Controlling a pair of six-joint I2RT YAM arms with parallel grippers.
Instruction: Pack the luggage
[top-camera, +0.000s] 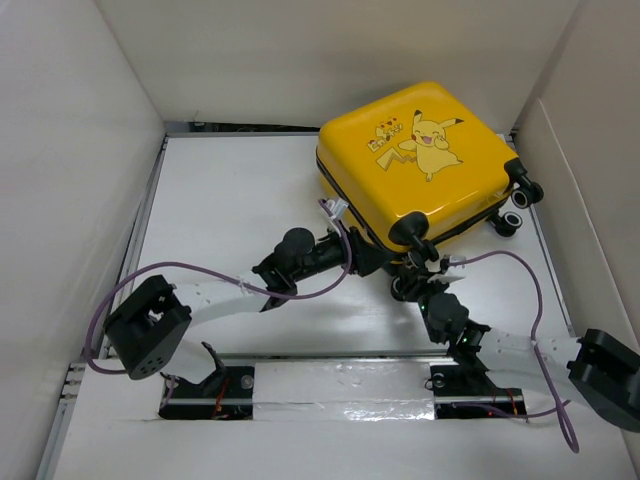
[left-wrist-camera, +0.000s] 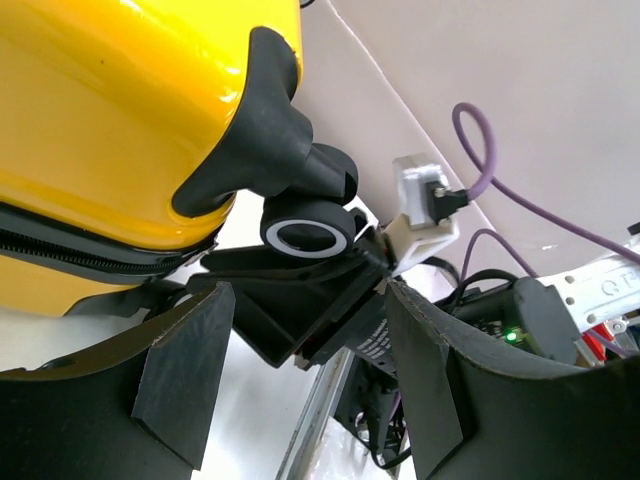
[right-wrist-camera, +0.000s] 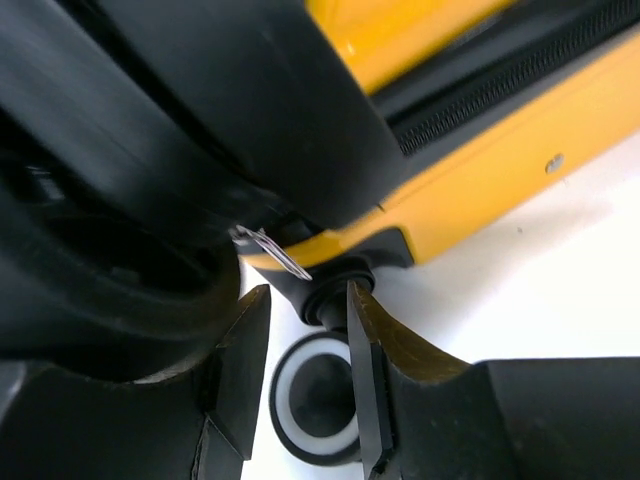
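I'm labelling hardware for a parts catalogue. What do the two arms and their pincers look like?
Both the left arm and right arm have black joints and white links; a purple cable loops along each. The left pincer and right pincer have flat black fingers with dark pads.

From above, the left hand (top-camera: 380, 255) is in plain view and the right hand's fingertips sit partly hidden beneath the luggage (top-camera: 420, 160); the 2 wrist views crop it.
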